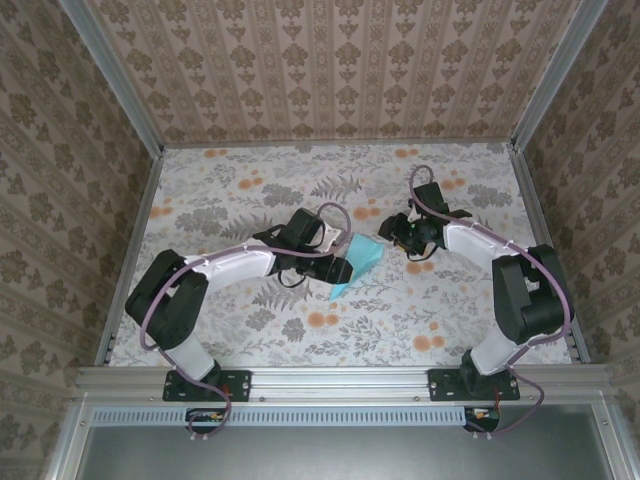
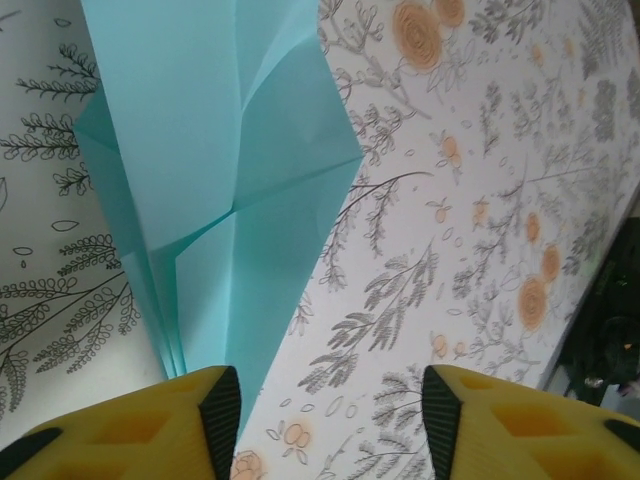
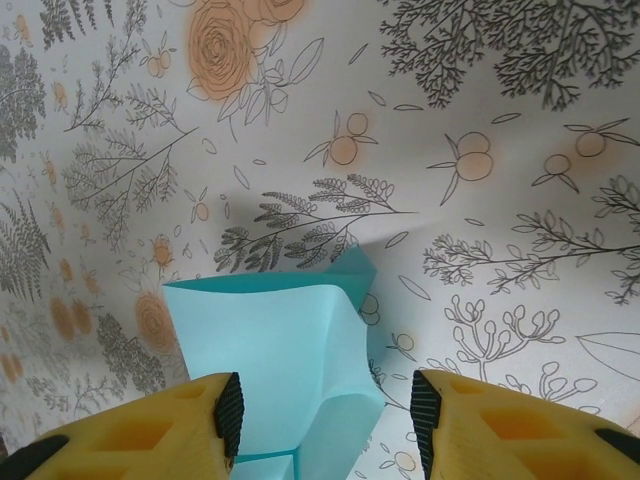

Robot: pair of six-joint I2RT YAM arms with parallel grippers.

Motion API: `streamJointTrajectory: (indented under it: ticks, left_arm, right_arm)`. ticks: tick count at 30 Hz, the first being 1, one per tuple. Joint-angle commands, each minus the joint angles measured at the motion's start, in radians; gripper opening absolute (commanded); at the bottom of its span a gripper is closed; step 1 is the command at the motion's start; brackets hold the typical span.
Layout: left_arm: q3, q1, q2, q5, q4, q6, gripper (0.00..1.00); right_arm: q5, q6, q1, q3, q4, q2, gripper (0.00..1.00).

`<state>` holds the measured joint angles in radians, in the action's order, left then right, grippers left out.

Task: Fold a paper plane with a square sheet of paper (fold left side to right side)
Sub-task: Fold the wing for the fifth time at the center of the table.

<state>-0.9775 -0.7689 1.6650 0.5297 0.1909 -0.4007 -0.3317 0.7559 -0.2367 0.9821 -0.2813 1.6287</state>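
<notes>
Left tool (image 2: 330, 412), right tool (image 3: 327, 420), one paper plane (image 2: 225, 150)

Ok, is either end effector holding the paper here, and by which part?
Nothing is held: the left end effector and the right end effector both stand open at the paper plane, neither pinching it.

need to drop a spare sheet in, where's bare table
Free: the floral tablecloth strip along the back wall, and the near strip between the arm bases. Crowded: the centre, where left gripper and right gripper flank the folded light cyan paper plane.
</notes>
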Motion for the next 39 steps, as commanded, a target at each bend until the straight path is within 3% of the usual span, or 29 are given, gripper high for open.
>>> streamJointTrajectory:
  ticks: [1,12,29,39]
  left_arm:
    - [-0.044,0.006,0.051,-0.001,-0.007,0.030,0.49]
    - [-0.079,0.046,0.187,0.048,-0.068,0.008,0.41]
    - [-0.044,0.057,0.222,0.058,-0.105,-0.013,0.39]
    - [-0.045,0.059,0.254,0.047,-0.095,-0.021,0.39]
  right_arm:
    - [-0.061,-0.018,-0.013,-0.007,0.044,0.039,0.48]
    - [-0.053,-0.033,-0.040,-0.005,0.025,0.129,0.44]
    - [-0.043,-0.006,-0.085,0.063,-0.009,0.206,0.40]
    - [-0.013,-0.007,-0.089,0.093,-0.052,0.230,0.22]
